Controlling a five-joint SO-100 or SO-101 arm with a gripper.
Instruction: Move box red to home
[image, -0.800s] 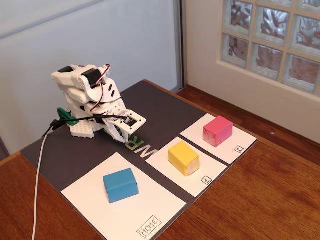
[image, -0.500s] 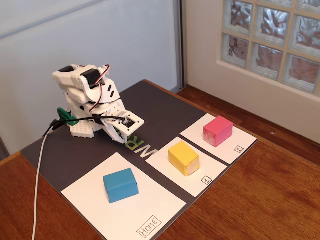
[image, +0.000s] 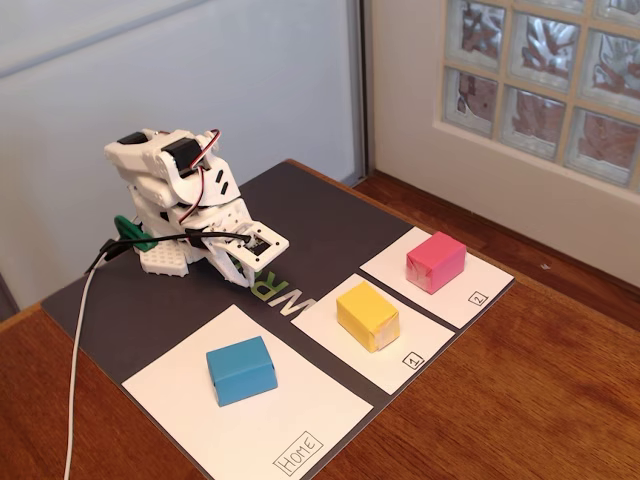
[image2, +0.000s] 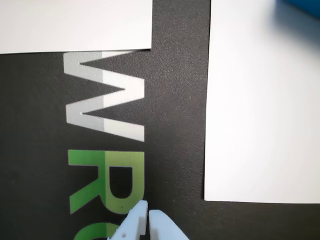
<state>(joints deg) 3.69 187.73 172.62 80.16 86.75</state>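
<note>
Pinkish-red and paper-faced, the small rectangular box red (image: 436, 262) sat on the white sheet marked 2 (image: 480, 283) at the right of the fixed view, well apart from the arm. Beside it, a yellow block (image: 367, 316) rested on the sheet marked 1 (image: 425, 345), and a blue block (image: 241, 370) lay on home (image: 320, 410), the largest white paper sheet with its boxed handwritten label at the near corner. All three sheets lay on a dark grey mat (image: 320, 210) over a brown wooden table (image: 540, 400). The white arm was folded low at the mat's far left, its gripper (image: 243, 279) hanging just above the mat's printed letters. In the wrist view the gripper (image2: 148, 214) showed its two pale fingertips pressed together with nothing between them, over the green lettering (image2: 107, 187).
</note>
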